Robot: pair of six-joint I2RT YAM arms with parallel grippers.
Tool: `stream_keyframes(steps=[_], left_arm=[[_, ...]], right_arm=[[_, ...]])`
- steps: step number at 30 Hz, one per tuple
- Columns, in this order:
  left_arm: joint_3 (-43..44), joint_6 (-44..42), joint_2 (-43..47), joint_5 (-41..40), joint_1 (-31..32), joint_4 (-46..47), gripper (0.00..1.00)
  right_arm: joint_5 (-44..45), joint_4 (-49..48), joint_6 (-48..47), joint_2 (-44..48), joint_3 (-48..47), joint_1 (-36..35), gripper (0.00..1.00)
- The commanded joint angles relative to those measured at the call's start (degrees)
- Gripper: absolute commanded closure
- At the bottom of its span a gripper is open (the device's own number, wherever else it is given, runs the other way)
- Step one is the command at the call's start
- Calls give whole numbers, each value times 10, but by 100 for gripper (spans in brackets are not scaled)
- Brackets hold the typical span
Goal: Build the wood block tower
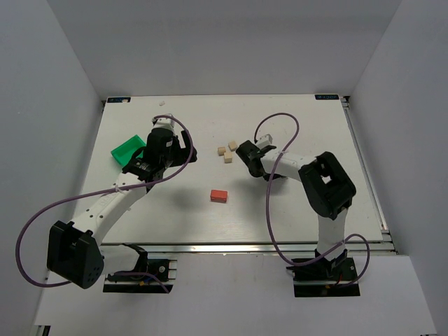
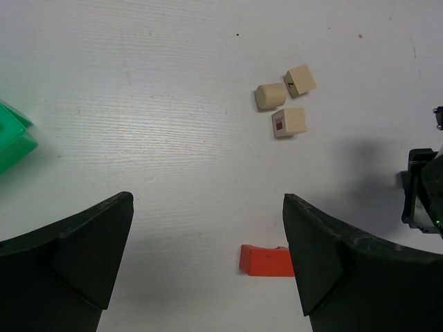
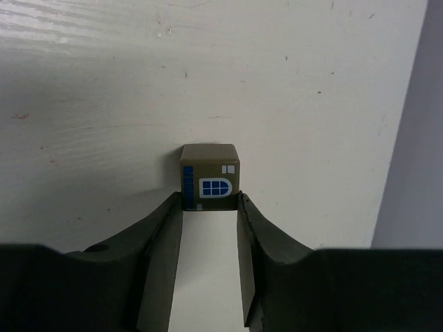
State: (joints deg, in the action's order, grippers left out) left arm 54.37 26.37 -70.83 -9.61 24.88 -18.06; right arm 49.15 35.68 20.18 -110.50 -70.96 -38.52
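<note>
The blocks lie apart on the white table, none stacked. The red-orange block (image 1: 218,196) sits in the middle and shows in the left wrist view (image 2: 265,261), partly behind my right finger. Three pale beige blocks (image 1: 227,151) cluster behind it, also in the left wrist view (image 2: 286,99). My left gripper (image 1: 175,148) hovers high with its jaws wide open and empty (image 2: 208,200). My right gripper (image 1: 246,152) is shut on the grey-brown cube (image 3: 210,176), which has a blue window print, just right of the beige blocks (image 3: 210,197).
The green plastic bin (image 1: 128,149) stands at the left beside my left wrist, and its corner shows in the left wrist view (image 2: 10,135). White walls enclose the table on three sides. Purple cables loop off both arms.
</note>
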Motion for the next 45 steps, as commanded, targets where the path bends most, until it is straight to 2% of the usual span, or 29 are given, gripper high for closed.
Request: stream_keyframes(steps=[1, 2, 5, 6, 10, 11, 14, 19, 25, 30, 33, 37, 40, 41, 43, 44, 45], left_arm=[[17, -5, 3, -1, 2, -7, 2], [16, -4, 3, -2, 1, -7, 2], [19, -5, -2, -6, -1, -9, 2], [21, -5, -4, -7, -1, -9, 2], [24, -4, -11, -7, 0, -9, 2], [24, -5, -12, -6, 0, -8, 2], [27, -6, -13, -4, 0, -9, 2], [26, -4, -13, 1, 1, -6, 2], [27, -10, -8, 1, 2, -11, 2], [27, -11, -6, 6, 3, -13, 2], [26, -11, -6, 10, 3, -9, 2], [30, -13, -15, 16, 3, -9, 2], [35, -16, -19, 22, 3, -12, 2], [35, -18, -19, 26, 3, -11, 2], [35, -24, -20, 39, 3, -7, 2], [35, -24, -21, 42, 2, -5, 2], [35, -25, -21, 46, 1, -5, 2]], right_arm=[[30, 42, 20, -39, -23, -15, 85], [20, 41, 20, -44, -26, -19, 84], [2, 37, 20, -55, -35, -33, 69], [-3, 36, 22, -59, -36, -37, 59], [-23, 37, 30, -57, -49, -52, 45], [-27, 37, 30, -55, -51, -56, 38], [-22, 42, 39, -38, -57, -62, 32], [-53, 23, 47, 5, -56, -60, 32], [-140, -46, 71, 76, 34, -17, 30], [-156, -79, 81, 114, 89, 27, 29], [-172, -117, 62, 125, 105, 46, 29], [-241, -177, 33, 125, 120, 64, 33], [-236, -188, 22, 114, 115, 73, 38], [-233, -189, 21, 109, 112, 75, 44], [-234, -189, 17, 108, 111, 80, 50], [-233, -188, 17, 111, 114, 82, 60], [-233, -189, 13, 114, 115, 84, 64]])
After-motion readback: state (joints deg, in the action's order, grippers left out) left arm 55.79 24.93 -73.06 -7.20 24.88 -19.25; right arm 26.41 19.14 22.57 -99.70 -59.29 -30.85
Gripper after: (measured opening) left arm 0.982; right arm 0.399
